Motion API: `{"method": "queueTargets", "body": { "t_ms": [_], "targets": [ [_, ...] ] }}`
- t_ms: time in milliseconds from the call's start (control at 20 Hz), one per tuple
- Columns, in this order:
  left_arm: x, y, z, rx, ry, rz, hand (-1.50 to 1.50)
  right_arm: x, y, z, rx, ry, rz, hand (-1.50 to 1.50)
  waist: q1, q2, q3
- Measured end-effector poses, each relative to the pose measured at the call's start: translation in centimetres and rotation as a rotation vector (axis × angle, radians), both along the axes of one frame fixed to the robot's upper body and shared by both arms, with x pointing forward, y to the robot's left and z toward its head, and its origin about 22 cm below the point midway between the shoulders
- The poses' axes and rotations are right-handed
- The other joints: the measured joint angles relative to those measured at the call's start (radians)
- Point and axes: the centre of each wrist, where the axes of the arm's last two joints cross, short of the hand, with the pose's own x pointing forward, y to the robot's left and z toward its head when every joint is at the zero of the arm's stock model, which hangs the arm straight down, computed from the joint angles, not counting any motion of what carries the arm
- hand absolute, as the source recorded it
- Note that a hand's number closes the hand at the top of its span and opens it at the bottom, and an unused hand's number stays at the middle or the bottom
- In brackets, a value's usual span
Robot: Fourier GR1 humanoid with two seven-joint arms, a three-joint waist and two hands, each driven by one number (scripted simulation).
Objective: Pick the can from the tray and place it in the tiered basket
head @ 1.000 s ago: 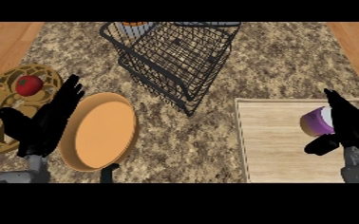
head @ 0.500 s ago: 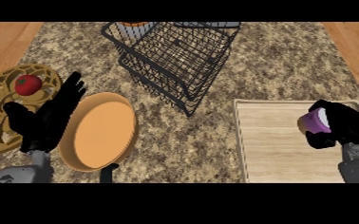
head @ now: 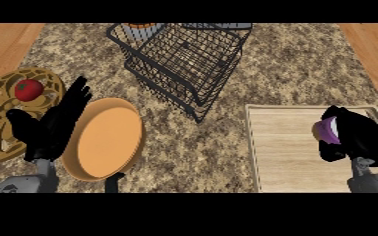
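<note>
The can (head: 325,131) — purple, with a pale end showing — is seen at the right side of the wooden tray (head: 284,152), and the fingers of the right hand (head: 353,137) are curled round it, so that most of it is hidden. Whether it has left the tray's surface cannot be told from this view. The left hand (head: 52,125) is held open and at rest at the left, fingers up, beside the orange pan (head: 105,138); no part in this step is called for from it.

The step in hand is judged to be the securing of the grasp and the lift. It would be done well if the can were raised straight up until the tray's raised edge is cleared, before any sideways travel is begun — otherwise the can may be caught on that rim and tipped. The can should be kept upright within the curl of the fingers.

The black wire basket (head: 184,60) stands well apart from the tray, up and to the left across the table (head: 280,75). Its wire walls should be approached from above rather than from the side, and the can lowered into a tier before the fingers are opened. Which tier is easiest to reach cannot be settled from these wires alone.
</note>
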Motion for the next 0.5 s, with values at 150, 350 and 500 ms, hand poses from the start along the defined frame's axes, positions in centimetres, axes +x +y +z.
{"method": "queueTargets", "body": {
  "t_ms": [150, 350, 500],
  "targets": [
    [-0.1, 0.0, 0.1, -0.002, 0.004, -0.003, 0.0, -1.5, 0.9, -0.4, -0.017, -0.058, 0.022, 1.5, -0.002, -0.002, -0.002],
    [-0.6, 0.5, 0.3, -0.002, 0.004, 0.004, 0.0, -3.5, 1.9, 0.5, 0.004, -0.202, 0.05, 1.5, -0.007, 0.002, 0.008],
    [-0.6, 0.7, 0.2, -0.004, 0.008, 0.013, 0.0, -3.9, 3.5, 2.7, 0.112, -0.374, 0.077, 1.5, -0.016, 0.003, 0.013]
  ]
}}
